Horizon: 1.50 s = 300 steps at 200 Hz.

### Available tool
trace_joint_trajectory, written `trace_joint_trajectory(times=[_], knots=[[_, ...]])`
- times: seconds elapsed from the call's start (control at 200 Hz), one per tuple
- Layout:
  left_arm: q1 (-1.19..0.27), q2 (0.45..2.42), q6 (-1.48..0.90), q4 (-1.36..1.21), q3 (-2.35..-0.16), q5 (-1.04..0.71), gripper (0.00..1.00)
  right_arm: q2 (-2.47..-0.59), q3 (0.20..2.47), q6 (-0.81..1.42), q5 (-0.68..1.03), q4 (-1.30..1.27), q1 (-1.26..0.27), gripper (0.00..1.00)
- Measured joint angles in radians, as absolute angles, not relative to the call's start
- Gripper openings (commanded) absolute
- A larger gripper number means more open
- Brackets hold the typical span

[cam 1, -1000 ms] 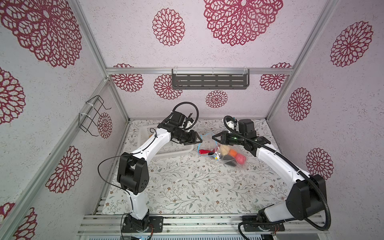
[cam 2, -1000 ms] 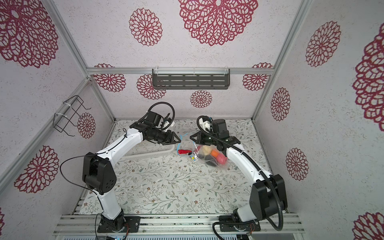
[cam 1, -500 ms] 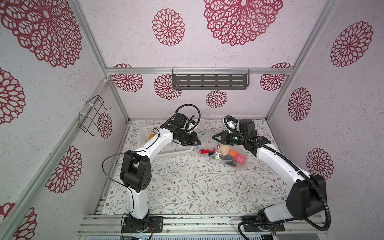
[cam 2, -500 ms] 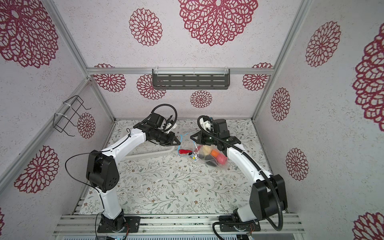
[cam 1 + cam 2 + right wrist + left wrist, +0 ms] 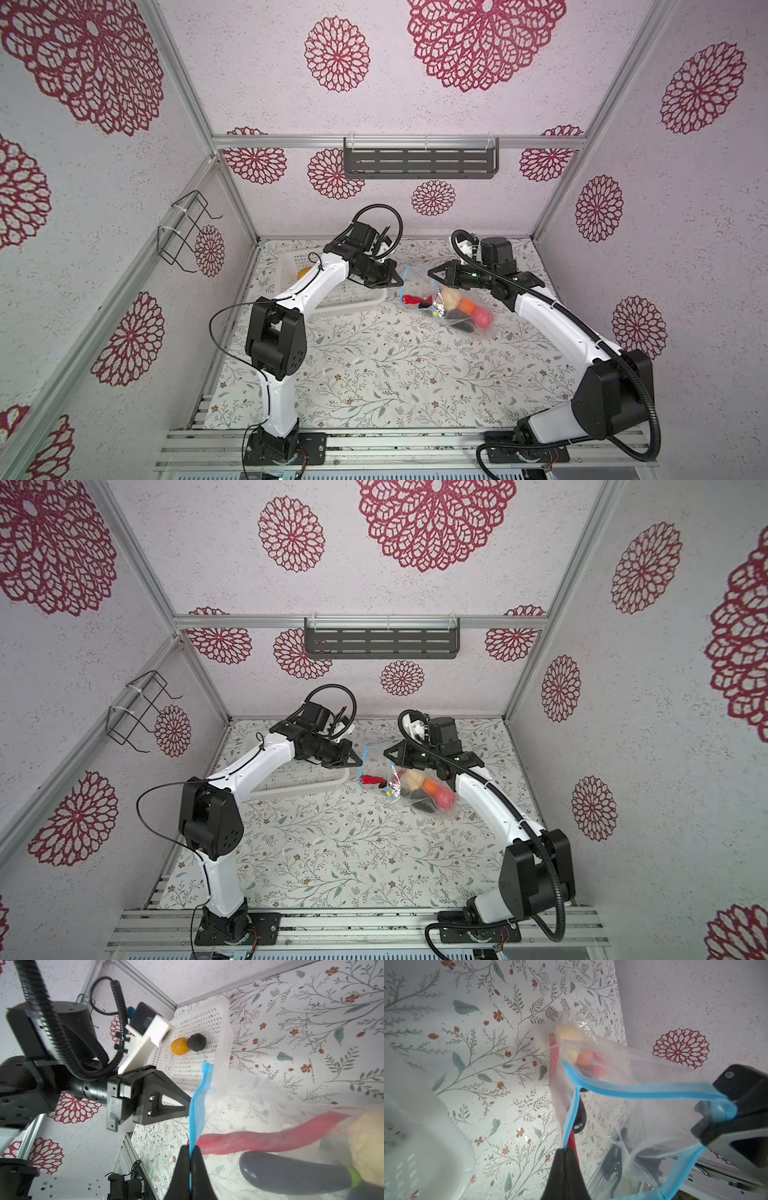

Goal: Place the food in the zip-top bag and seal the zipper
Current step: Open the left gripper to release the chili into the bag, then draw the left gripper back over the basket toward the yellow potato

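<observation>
Floral-print covering lines the table [image 5: 374, 365], with rosette-patterned walls around it. In both top views the zip-top bag [image 5: 461, 311] lies right of centre, bulging with food: a red chilli [image 5: 411, 299], a cream ball [image 5: 451, 296], an orange piece [image 5: 467, 306] and a pink-red ball [image 5: 482, 318]. Its mouth points toward 10 o'clock, where the light blue zipper [image 5: 403, 284] is lifted between the arms. The left gripper [image 5: 397, 279] meets it from 9 o'clock and the right gripper [image 5: 430, 274] from 3 o'clock. The white perforated basket [image 5: 299, 266] sits at 9 o'clock of the bag, under the left arm.

The left wrist view shows the left gripper [image 5: 565, 1151] clenched on one lip of the zipper [image 5: 643, 1091]. The right gripper [image 5: 724, 1111] pinches the opposite lip, so the mouth gapes as a loop between them.

The right wrist view shows the right gripper [image 5: 190, 1152] clamped on the blue strip, with the left gripper [image 5: 182, 1105] gripping farther along it. A yellow-orange piece [image 5: 179, 1046] and a black lump [image 5: 197, 1042] lie loose in the basket [image 5: 203, 1022]. A dark aubergine with a green tip [image 5: 291, 1172] rests inside the bag beside the chilli.

Packing looks unfinished. The remaining pieces lie behind the left gripper, away from the mouth, so the left arm is the nearer one but would have to give up its lip to fetch them.
</observation>
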<state>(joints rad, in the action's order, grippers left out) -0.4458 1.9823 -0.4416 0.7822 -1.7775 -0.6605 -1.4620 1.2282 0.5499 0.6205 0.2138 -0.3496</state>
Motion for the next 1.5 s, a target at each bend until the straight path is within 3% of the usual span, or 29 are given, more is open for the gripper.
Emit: trace_joint_trajectory(times=[0.375, 0.851, 1.081, 1.281, 1.501], knots=[[-0.538, 1.998, -0.527, 0.776, -1.905, -0.630, 0.00, -1.428, 1.266, 0.548, 0.483, 0.313, -0.321, 0.00], [-0.512, 1.929, -0.573, 0.714, -1.779, -0.574, 0.00, -1.372, 1.281, 0.557, 0.441, 0.345, -0.312, 0.00], [-0.478, 1.926, -0.578, 0.700, -1.737, -0.505, 0.47, -1.394, 1.256, 0.581, 0.442, 0.298, -0.356, 0.00], [-0.443, 1.887, -0.554, 0.735, -1.720, -0.384, 0.71, -1.435, 1.249, 0.597, 0.447, 0.261, -0.388, 0.00], [-0.355, 1.860, -0.518, 0.834, -1.732, -0.173, 0.82, -1.450, 1.249, 0.603, 0.449, 0.245, -0.403, 0.00]])
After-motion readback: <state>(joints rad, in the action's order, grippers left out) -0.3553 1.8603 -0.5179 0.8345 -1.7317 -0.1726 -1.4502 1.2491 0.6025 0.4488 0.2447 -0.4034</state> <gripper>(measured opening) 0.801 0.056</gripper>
